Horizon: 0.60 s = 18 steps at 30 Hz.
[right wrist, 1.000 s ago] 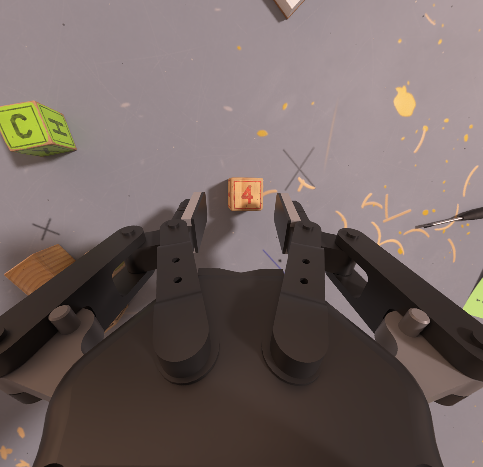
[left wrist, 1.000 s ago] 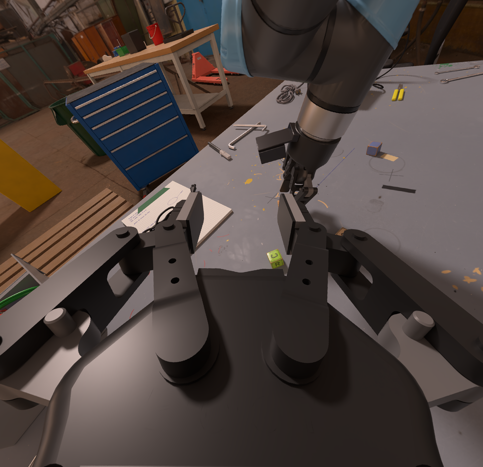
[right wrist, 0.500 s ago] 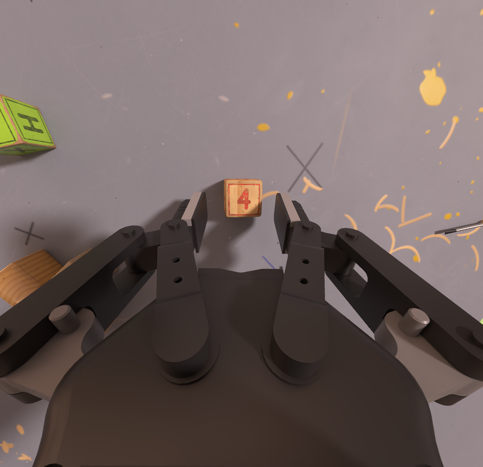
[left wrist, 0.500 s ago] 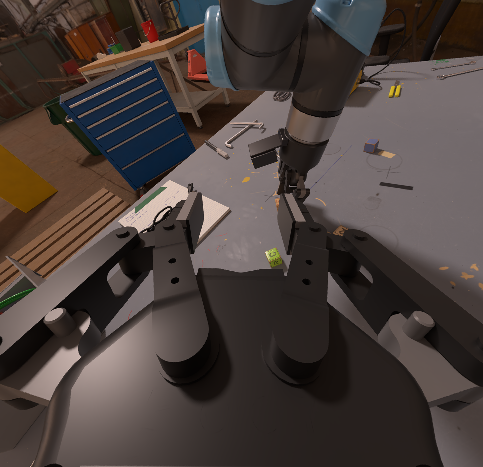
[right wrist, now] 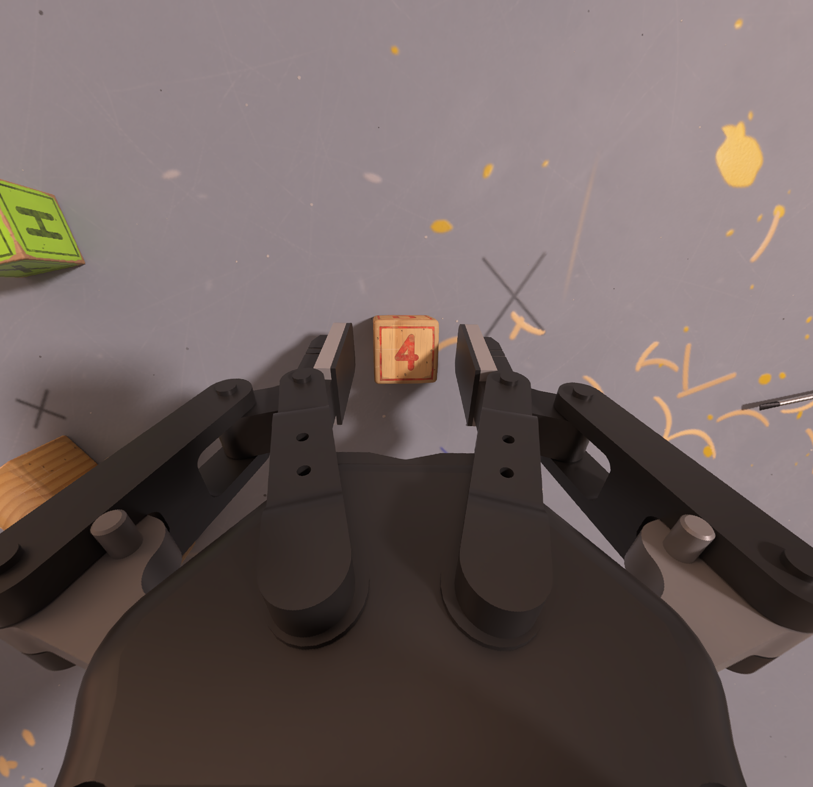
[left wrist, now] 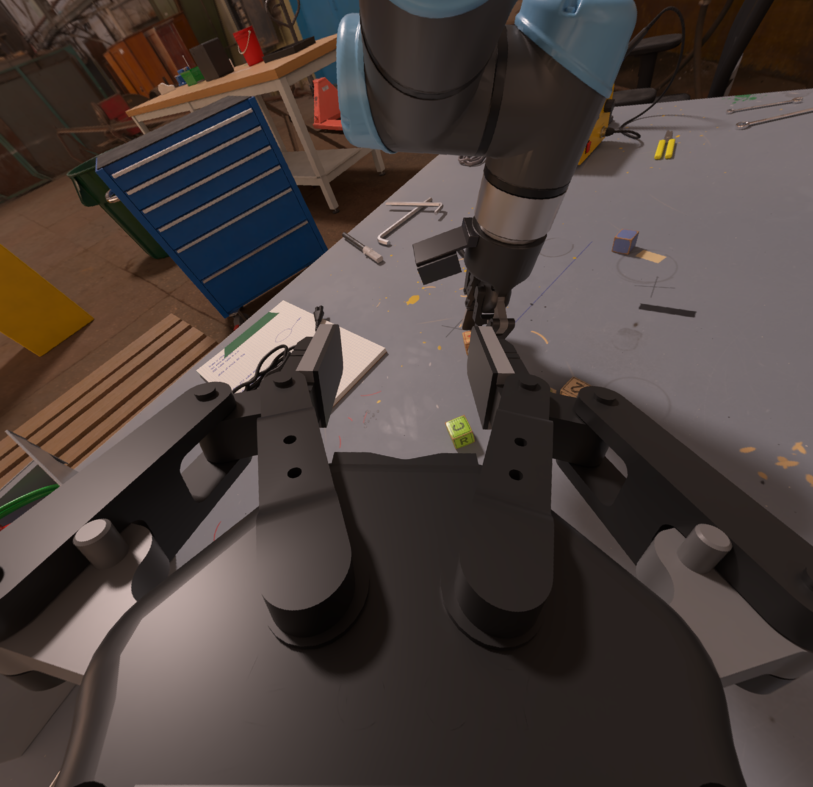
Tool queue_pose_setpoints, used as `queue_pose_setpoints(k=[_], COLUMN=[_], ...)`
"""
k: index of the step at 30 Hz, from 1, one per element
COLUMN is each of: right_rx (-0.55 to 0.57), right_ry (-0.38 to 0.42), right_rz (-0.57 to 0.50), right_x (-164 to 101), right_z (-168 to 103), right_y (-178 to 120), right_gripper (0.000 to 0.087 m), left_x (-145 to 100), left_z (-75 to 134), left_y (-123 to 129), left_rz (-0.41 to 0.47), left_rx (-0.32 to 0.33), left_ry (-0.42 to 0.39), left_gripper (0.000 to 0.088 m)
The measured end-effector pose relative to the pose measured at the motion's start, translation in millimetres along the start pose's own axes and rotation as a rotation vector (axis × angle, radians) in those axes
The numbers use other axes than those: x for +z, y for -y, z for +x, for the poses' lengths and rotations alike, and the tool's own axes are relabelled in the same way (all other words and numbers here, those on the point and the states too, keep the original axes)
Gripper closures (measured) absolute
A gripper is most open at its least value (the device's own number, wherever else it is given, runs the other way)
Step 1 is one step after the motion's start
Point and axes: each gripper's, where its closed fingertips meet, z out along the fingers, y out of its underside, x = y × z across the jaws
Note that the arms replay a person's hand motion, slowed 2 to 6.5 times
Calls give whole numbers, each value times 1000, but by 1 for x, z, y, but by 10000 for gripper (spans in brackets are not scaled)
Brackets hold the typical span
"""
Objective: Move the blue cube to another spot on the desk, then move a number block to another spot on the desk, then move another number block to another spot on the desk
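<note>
The grey desk [right wrist: 264, 105], scratched and flecked with yellow paint, fills the space beyond both sets of jaws. In the left wrist view the right arm [left wrist: 484, 83] towers ahead of the left gripper's jaws, reaching straight down to the desk, which suits a top-down grasp of a small block. The left gripper [left wrist: 402, 370] hangs above the desk with its jaws spread wide and nothing between them; it looks parked out of the way. A notepad [left wrist: 356, 356] lies just beyond its left finger, and a green letter block [left wrist: 459, 431] sits on the desk just inside its right finger, well below the tips.

The right gripper [right wrist: 404, 365] has its jaws open and straddling the wooden number block [right wrist: 405, 348], which rests on the desk with its red-framed face up. A small gap shows on either side, so the pads are not yet touching it; the block sits square and roughly centred, which should let the jaws close evenly.

The blue cube [left wrist: 624, 242] stands far beyond the left gripper's right finger, beside a tan patch, apparently already set down. A second wooden block [left wrist: 574, 387] peeks out just right of that finger.
</note>
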Motion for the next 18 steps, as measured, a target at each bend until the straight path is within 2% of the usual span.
queue_pose_setpoints(k=[12, 15, 18], right_rx=[9, 8, 5], right_ry=[18, 20, 21], right_rz=[-16, -22, -28], right_x=[4, 5, 6], right_z=[-1, -1, -1], right_y=[0, -1, -2], right_gripper=[503, 530, 602], left_x=[1, 2, 2], left_z=[1, 1, 1], left_y=[-1, -1, -2], left_rz=[-6, -7, -8], left_rx=[3, 4, 5], left_ry=[-3, -3, -2], left_gripper=[361, 360, 360])
